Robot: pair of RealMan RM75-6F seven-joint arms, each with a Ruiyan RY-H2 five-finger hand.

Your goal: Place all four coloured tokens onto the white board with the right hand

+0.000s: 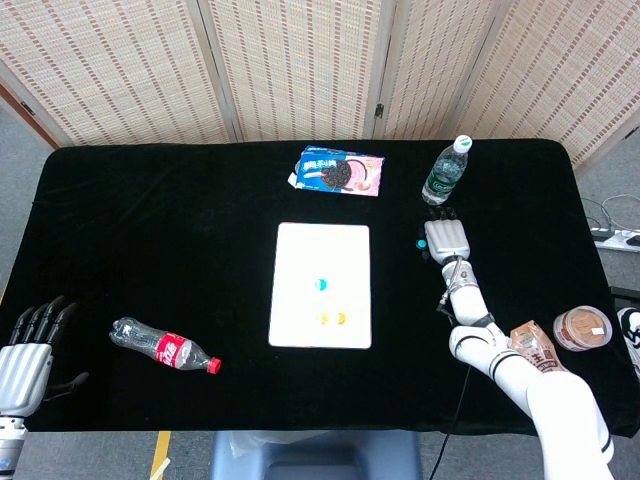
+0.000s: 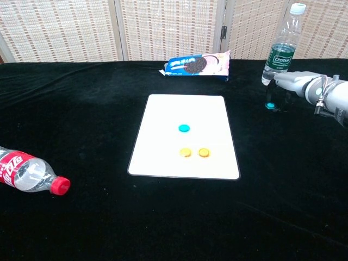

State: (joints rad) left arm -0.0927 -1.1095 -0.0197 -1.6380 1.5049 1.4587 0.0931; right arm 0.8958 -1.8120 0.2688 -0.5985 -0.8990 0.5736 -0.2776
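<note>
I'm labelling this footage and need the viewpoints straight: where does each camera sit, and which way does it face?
Head view: high above the near edge, looking steeply down on the table; shows left hand and right hand.
Chest view: low at the near edge, looking across toward the screens; shows only the right hand.
Shared: white board, teal token, cola bottle.

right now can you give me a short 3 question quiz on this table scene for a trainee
1. How many tokens lie on the white board?
2. True or false: the cola bottle stands upright.
3. Which sits nearest the right robot hand: A) cookie pack, B) teal token, C) orange tokens?

Key
1. Three: one blue token, two orange.
2. False; it lies on its side.
3. B; it lies off the board, by the water bottle.
</note>
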